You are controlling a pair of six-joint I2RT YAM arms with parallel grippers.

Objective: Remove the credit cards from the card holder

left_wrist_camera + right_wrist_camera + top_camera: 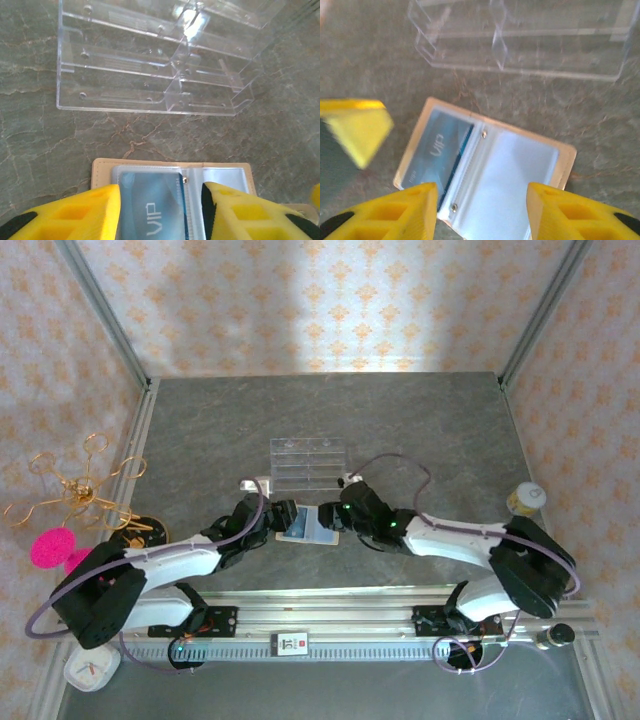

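At lower centre, left wrist view, the card holder lies open on the bench, blue card sleeved inside. Left hand and right hand hover released. Card probably thin, stiff, slippery: pinch an edge.

Access to the open card holder is crowded: the left gripper and right gripper both hang over it, jaws apart, one from each side. Just behind it, across a narrow bare strip, the clear tray blocks the far side. Beyond the tray the table is free to the walls. A jar stands at the right edge, well apart from the holder.
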